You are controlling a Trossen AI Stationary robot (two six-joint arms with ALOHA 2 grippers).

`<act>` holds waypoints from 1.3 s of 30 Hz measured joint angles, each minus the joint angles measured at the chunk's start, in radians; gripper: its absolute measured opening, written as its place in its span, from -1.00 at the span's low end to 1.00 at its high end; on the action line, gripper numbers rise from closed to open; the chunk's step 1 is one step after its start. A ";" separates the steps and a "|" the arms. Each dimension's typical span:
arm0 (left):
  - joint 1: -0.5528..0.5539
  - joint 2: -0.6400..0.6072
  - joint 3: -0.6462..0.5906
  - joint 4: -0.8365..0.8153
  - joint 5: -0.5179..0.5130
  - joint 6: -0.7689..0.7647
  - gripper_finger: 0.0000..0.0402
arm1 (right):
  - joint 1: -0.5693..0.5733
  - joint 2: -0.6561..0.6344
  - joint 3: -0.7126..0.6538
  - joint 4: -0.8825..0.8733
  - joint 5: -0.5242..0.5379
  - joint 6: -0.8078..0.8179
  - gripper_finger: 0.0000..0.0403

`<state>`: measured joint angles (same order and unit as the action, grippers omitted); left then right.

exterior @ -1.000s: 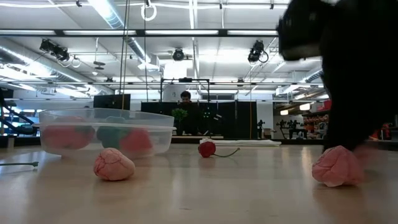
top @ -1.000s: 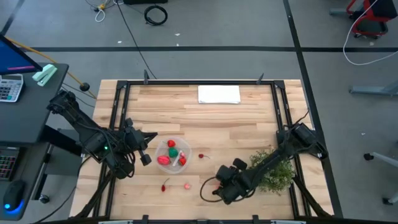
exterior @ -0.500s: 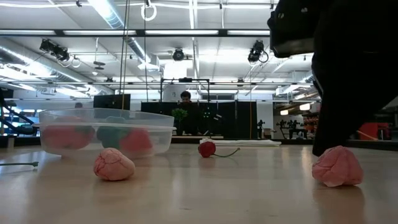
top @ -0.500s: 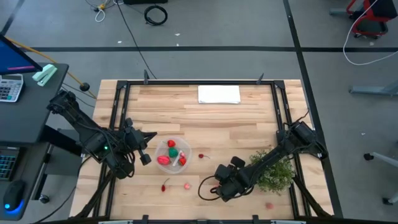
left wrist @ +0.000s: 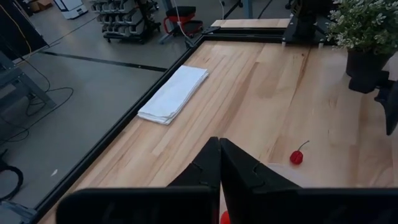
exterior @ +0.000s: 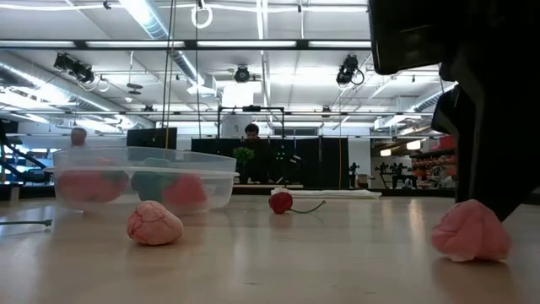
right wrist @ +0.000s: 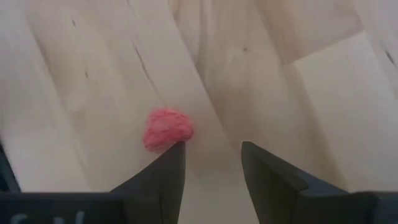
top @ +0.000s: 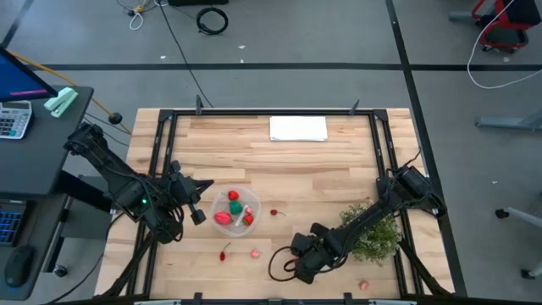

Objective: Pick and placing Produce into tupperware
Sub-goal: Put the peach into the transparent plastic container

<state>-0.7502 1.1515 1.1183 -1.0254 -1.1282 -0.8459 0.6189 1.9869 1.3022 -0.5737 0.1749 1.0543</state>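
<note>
The clear round tupperware (top: 254,203) stands left of the table's middle, with red, pink and green produce in it. My left gripper (top: 199,215) hangs shut and empty at its left side. Loose produce lies on the wood: a cherry (top: 273,213), a pink piece (top: 254,252), a red stemmed piece (top: 224,253) and a pink piece (top: 364,285) at the near right. My right gripper (right wrist: 211,149) points steeply down near the front edge, open. Another pink piece (right wrist: 166,129) lies just outside its gap, at one fingertip (right wrist: 175,152). My right gripper's one fingertip (right wrist: 175,152) stands at the near edge of the pink piece (exterior: 470,232), which rests on the table outside the gap. I cannot tell whether it touches. My left gripper touches nothing.
A bushy green plant (top: 373,233) stands under my right arm at the right. A folded white cloth (top: 298,128) lies at the far edge. A black frame (top: 161,152) runs round the table. Bare wood lies between cloth and tupperware.
My right gripper has turned at the wrist and come off the pink piece it stood over. In the low view that piece has shifted slightly toward the near edge. Another pink piece now shows at the near right edge, where none showed a second ago.
</note>
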 joint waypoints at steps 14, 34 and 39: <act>0.000 0.000 0.000 0.001 0.000 0.000 -0.94 | 0.001 0.000 0.000 0.113 -0.064 -0.039 -0.18; 0.000 0.000 0.000 0.001 0.000 0.000 -0.94 | -0.001 0.000 0.000 0.212 0.057 -0.028 -0.18; 0.000 0.000 0.000 0.001 0.000 0.000 -0.95 | 0.010 0.000 0.000 0.212 0.075 -0.009 -0.18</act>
<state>-0.7502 1.1515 1.1183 -1.0248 -1.1283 -0.8459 0.6293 1.9870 1.3022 -0.3616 0.2497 1.0451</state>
